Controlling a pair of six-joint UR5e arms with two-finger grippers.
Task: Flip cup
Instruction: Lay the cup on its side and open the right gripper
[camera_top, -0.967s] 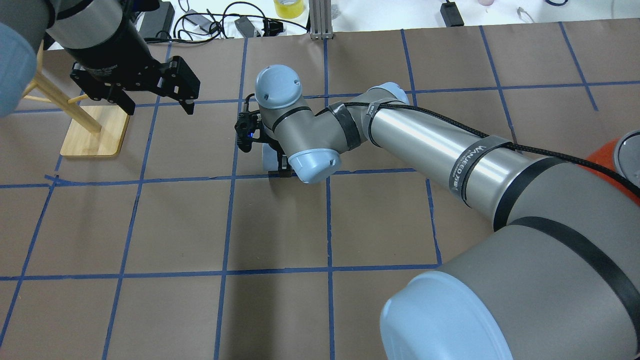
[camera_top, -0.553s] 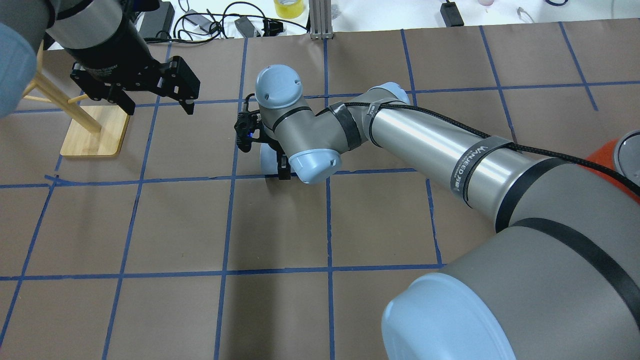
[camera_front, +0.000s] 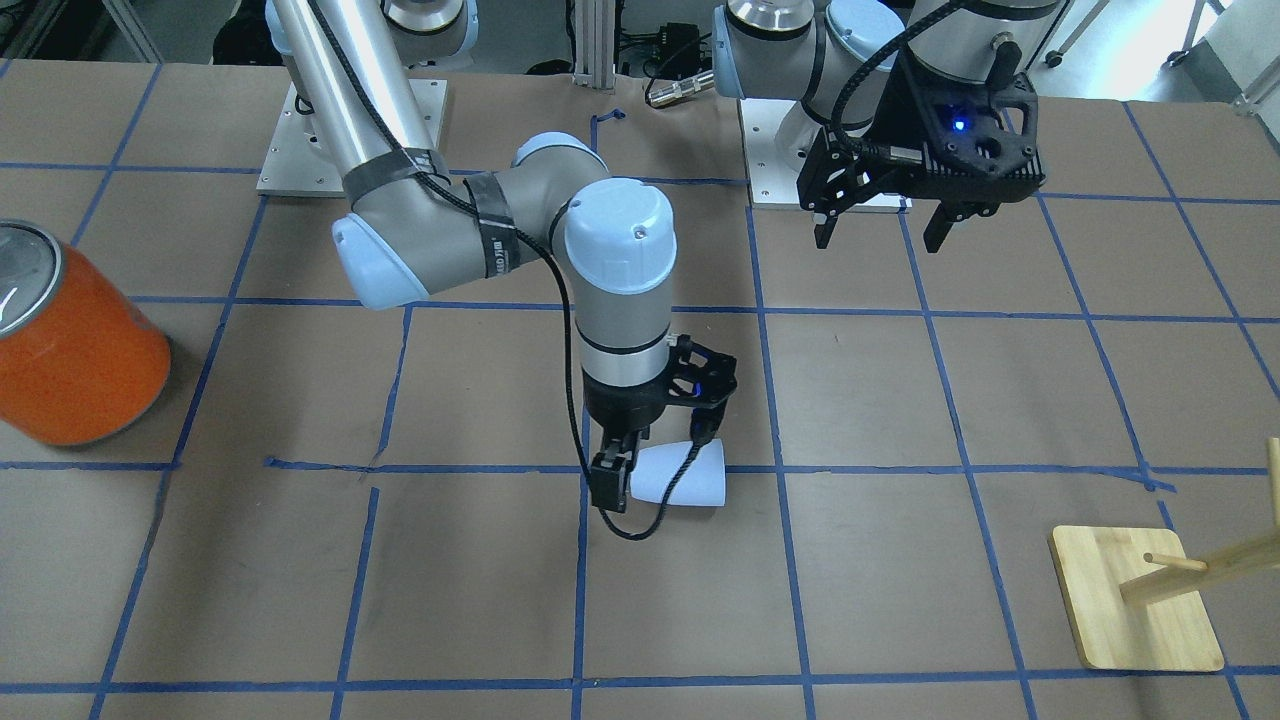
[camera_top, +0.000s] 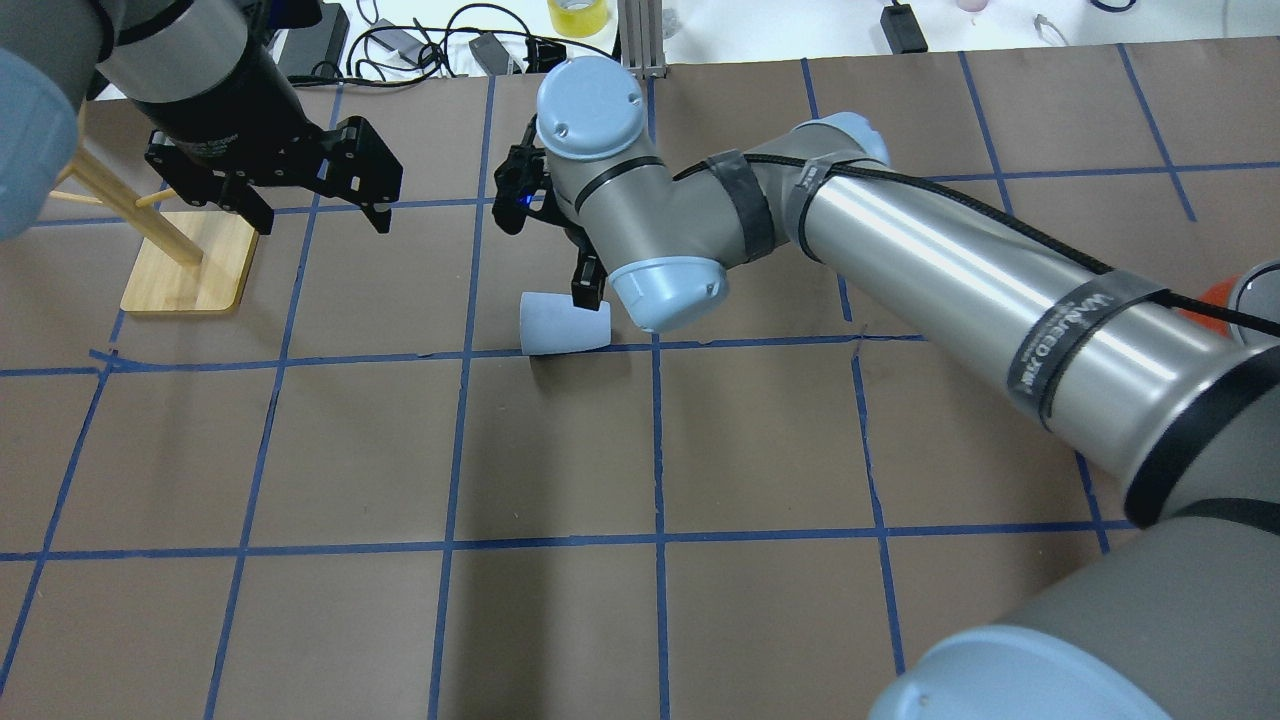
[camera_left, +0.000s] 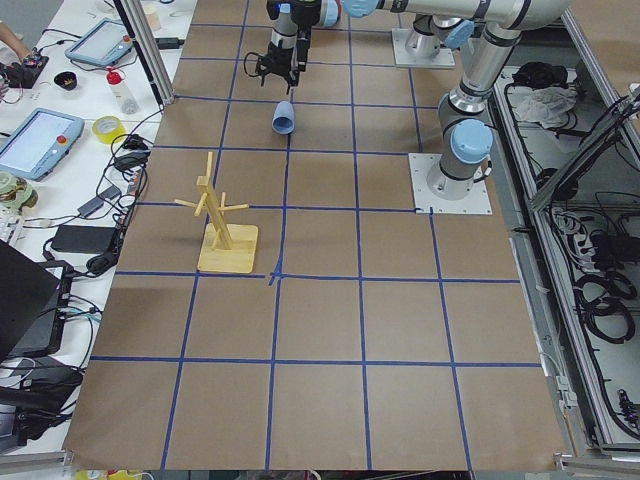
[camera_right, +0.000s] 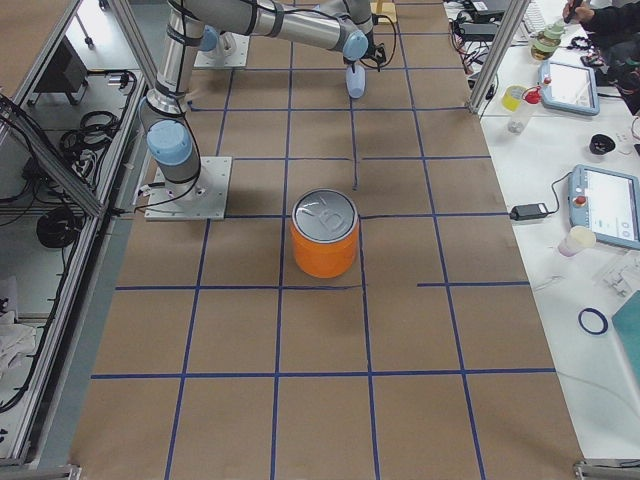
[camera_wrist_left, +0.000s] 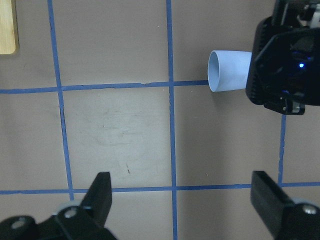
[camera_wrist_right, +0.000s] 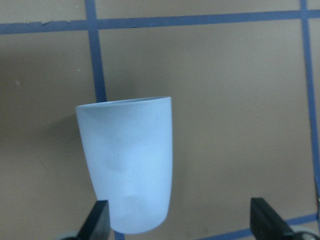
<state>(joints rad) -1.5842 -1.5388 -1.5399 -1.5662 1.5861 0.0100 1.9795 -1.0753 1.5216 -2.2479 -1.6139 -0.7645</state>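
The cup is a pale blue-white tumbler lying on its side on the brown table, rim toward the view's left. It also shows in the front view, the left wrist view and the right wrist view. My right gripper hangs just above the cup's base end, open. In the right wrist view the cup's base lies between its fingers, close to the left one. My left gripper is open and empty, well above the table to the cup's left.
A large orange can with a silver top stands on the robot's right side. A wooden rack on a flat base stands at the far left, out in front of my left arm. Blue tape lines grid the table.
My right wrist has risen and moved toward the table's far side, uncovering the cup. The cup lies in the same spot. The left arm has barely moved.
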